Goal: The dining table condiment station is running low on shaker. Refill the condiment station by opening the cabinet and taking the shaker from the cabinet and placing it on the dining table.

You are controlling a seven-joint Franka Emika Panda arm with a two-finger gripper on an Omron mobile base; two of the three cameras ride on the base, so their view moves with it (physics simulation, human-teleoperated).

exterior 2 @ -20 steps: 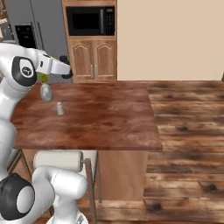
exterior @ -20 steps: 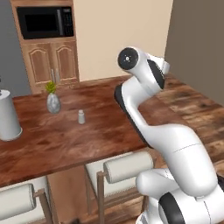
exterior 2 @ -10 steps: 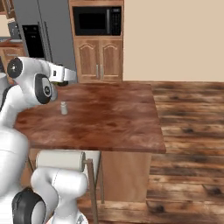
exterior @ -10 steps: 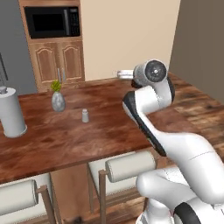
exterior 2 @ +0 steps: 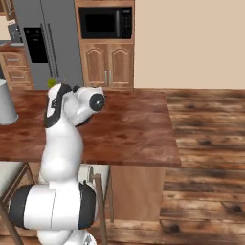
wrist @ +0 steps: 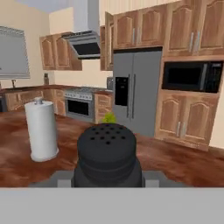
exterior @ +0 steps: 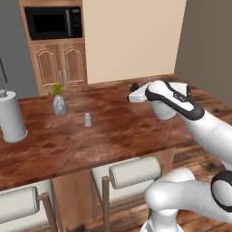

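Observation:
A black shaker [wrist: 107, 148] with a perforated top sits large at the bottom centre of the hand view, and my gripper [wrist: 108, 178] is shut on it. In the left base view the gripper [exterior: 134, 92] holds that shaker [exterior: 134, 86] above the far right part of the dining table [exterior: 118, 133]. A pale grey shaker [exterior: 88, 119] stands on the table well to the gripper's left. Far off in the hand view, a wooden cabinet door [wrist: 106, 41] beside the range hood looks swung open.
A grey vase with a green sprig [exterior: 59, 104] and a white paper-towel roll [exterior: 11, 116] stand on the table's left. Two padded stools [exterior: 133, 172] are tucked under the near edge. A fridge [exterior 2: 45, 43], a microwave [exterior 2: 105, 21] and arched-door cabinets line the back wall.
Both base views have shifted, so the base has moved along the table. The arm has swung round over the table's right part. The shaker stays in the gripper.

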